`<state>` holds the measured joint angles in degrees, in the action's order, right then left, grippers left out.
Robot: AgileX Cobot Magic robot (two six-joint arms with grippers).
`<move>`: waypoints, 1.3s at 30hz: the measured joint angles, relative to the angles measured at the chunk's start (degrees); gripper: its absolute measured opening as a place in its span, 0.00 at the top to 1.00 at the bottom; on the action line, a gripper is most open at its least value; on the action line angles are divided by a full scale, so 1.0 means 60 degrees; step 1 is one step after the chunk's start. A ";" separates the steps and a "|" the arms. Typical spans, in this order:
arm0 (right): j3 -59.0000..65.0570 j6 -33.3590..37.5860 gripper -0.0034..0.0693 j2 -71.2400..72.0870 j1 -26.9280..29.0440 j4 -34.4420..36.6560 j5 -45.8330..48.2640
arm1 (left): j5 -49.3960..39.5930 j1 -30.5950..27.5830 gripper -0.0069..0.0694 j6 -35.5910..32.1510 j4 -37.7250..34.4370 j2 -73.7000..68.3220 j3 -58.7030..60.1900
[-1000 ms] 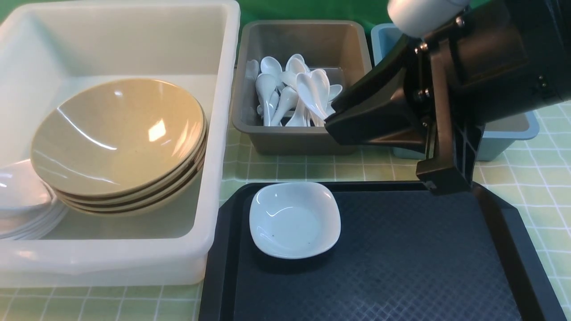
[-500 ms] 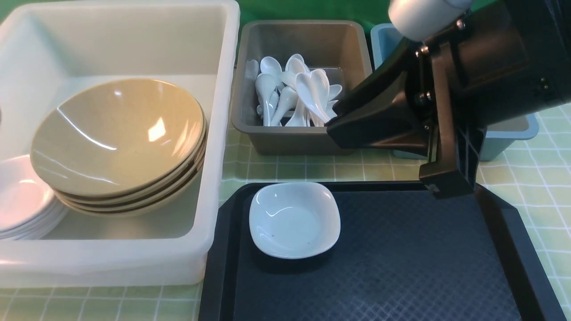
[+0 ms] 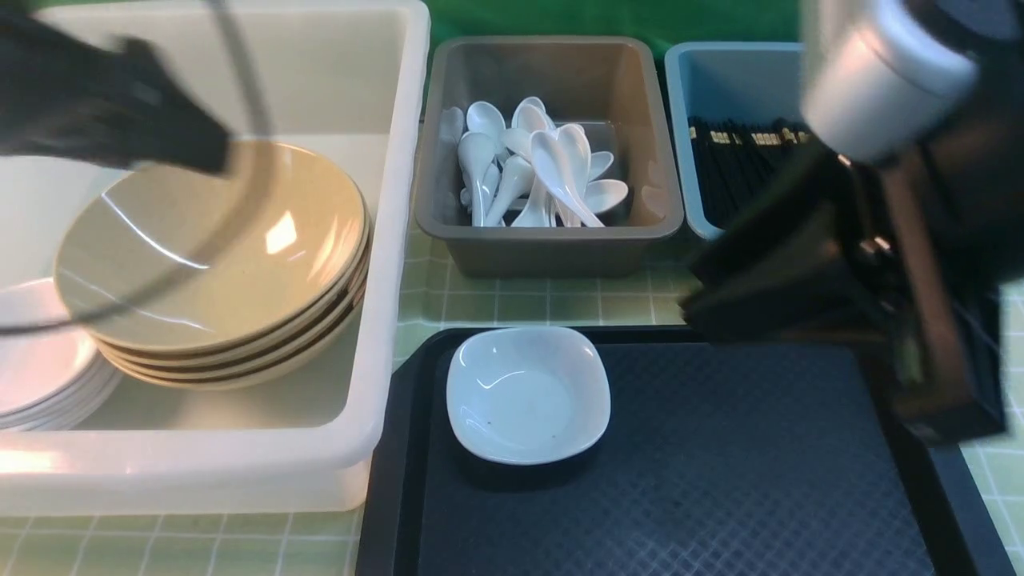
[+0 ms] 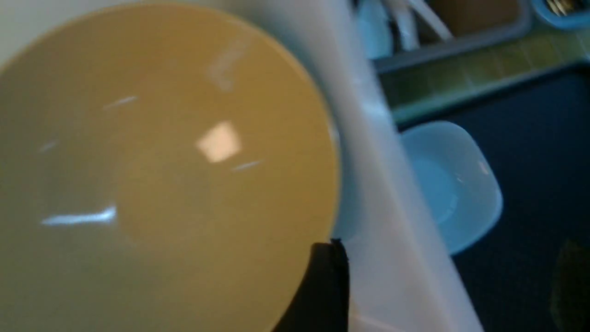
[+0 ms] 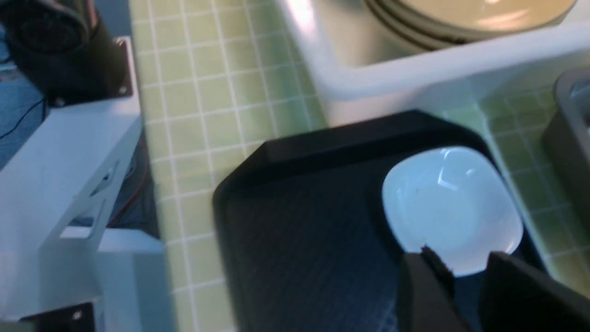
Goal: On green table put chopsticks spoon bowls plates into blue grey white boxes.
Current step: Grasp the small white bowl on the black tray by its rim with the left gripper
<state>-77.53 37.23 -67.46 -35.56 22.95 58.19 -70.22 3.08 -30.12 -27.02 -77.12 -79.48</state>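
- The right end effector [image 5: 461, 259] has drawn back from the grey box [image 3: 552, 250] to the tray's [image 3: 720, 480] far right corner, with its fingers slightly apart and empty.
- The left end effector [image 3: 196, 148] has swung in above the bowls [image 3: 216, 240], left of the tray. Its fingers are wide apart.
- One plate [image 3: 528, 396] waits on the tray and is probably next.

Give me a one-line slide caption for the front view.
One white dish on the black tray; bowls in the white box, spoons in the grey box, chopsticks in the blue box.
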 joint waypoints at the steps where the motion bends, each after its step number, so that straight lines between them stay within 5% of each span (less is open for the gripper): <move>1: 0.0094 -0.0063 0.68 0.0110 0.0000 -0.0010 0.0009 | 0.0000 0.0256 0.21 -0.0072 -0.0009 -0.0155 0.0000; 10: 0.1023 -0.0448 0.67 0.1922 0.0000 -0.0050 -0.0429 | -0.0039 0.2528 0.25 0.0099 0.0437 -0.3674 -0.1887; 16: 0.1031 -0.0573 0.67 0.2158 0.0000 -0.0050 -0.0427 | -0.0039 0.3663 0.25 0.0299 0.1677 -0.5222 -0.3850; 21: 0.1034 -0.0691 0.67 0.2158 0.0000 -0.0050 -0.0283 | -0.0043 0.4624 0.25 -0.0927 0.3428 -0.6187 -0.4485; 39: 0.1042 -0.0691 0.66 0.2158 0.0000 -0.0193 -0.0128 | -0.0003 0.4839 0.25 -0.1940 0.3559 -0.7871 -0.4123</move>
<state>-71.28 33.08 -54.51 -35.56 21.80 57.42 -70.23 32.11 -41.76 -5.67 -124.35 -104.22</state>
